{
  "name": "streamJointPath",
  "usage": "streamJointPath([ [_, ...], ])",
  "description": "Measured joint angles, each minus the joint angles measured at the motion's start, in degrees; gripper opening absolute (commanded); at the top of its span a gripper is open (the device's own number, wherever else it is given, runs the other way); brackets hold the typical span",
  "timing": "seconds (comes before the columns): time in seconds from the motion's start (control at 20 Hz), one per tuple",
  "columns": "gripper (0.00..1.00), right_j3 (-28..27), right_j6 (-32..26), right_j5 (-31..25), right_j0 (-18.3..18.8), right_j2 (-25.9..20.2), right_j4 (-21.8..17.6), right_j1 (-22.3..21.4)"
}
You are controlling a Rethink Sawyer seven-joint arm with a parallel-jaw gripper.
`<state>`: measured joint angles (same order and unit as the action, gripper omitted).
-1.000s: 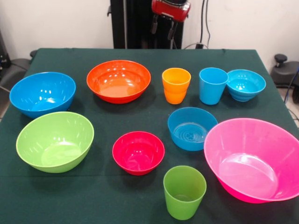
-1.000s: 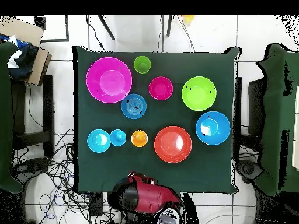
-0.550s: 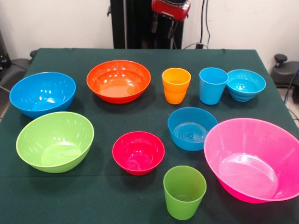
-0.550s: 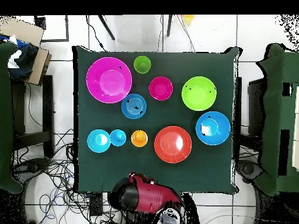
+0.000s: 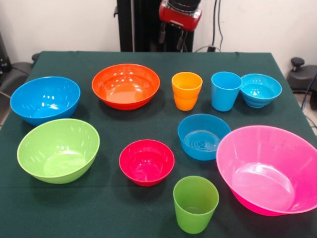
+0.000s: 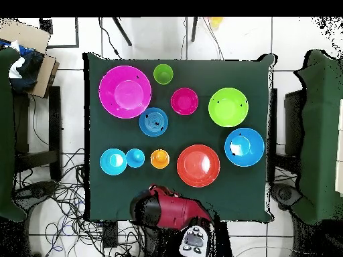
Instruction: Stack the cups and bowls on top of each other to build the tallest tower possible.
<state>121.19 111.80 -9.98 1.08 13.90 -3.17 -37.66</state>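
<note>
Nothing is stacking yet: gripper (image 5: 171, 41) is hanging empty, fingers apart, beyond the orange bowl (image 5: 126, 85). All cups and bowls are sitting separately, mouths up, on the green table (image 5: 99, 210), each reachable.

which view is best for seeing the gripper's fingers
The front view. The gripper hangs at the top edge above the table's far side, two dark fingers standing apart, so it looks open. The overhead view shows only the arm's red and black body at the table's edge, hiding the fingers.
</note>
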Motion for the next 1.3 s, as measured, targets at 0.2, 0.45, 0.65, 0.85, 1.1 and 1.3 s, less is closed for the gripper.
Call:
streamJointPath([
  [0.2,1.00,-3.1,0.0,-0.1,-0.7,0.0,0.0,1.4],
  [0.45,1.00,-7.0,0.0,-0.1,-2.1,0.1,0.2,4.2],
  [0.65,1.00,-9.0,0.0,-0.1,-3.1,0.3,0.7,6.2],
  [0.85,1.00,-10.1,0.0,-0.1,-3.7,0.4,1.4,7.4],
  [1.1,1.00,-10.7,0.0,-0.1,-4.4,0.6,1.7,8.2],
  [1.3,1.00,-10.9,0.0,-0.1,-5.2,1.0,1.9,8.8],
])
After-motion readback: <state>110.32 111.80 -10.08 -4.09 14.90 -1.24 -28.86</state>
